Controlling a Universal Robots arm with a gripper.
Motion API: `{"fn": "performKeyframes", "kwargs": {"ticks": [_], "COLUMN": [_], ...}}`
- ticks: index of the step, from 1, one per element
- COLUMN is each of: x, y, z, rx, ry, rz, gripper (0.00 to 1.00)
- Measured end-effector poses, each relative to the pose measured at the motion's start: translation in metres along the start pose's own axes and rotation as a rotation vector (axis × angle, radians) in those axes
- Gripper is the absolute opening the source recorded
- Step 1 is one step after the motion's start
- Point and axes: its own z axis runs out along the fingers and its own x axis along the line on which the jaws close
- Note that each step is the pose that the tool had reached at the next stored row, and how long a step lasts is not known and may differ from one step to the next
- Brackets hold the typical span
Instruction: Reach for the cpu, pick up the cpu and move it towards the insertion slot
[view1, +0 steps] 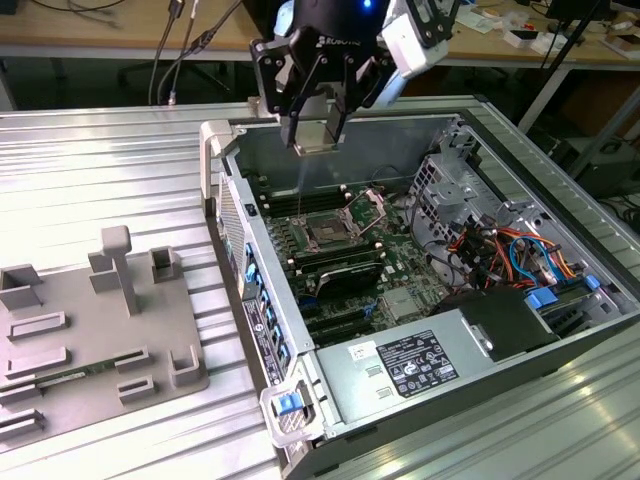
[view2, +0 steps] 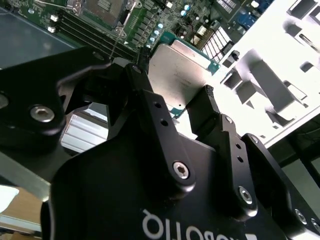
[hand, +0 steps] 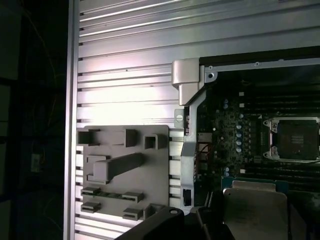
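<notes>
Already lifted — cpu (view1: 318, 136) clamped in gripper (view1: 317, 140) at upper centre, hanging above insertion slot (view1: 328, 233) — not yet seated.

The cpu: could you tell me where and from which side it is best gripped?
By two opposite thin edges, from above its flat metal top, as the gripper holds the cpu now. It is a flat square plate, so only its edges give the fingers purchase.

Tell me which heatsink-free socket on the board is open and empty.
The insertion slot below the gripper, bracket raised, dark centre bare; the gripper holds the cpu above it.
</notes>
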Motion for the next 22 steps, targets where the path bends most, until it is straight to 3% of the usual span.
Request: {"fn": "performKeyframes", "kwargs": {"ticks": [22], "x": [-0.0498], "y": [0.0105], "z": [0.0009], "rx": [0.0001], "ry": [0.0], "rz": [0.0], "gripper": [0.55]}}
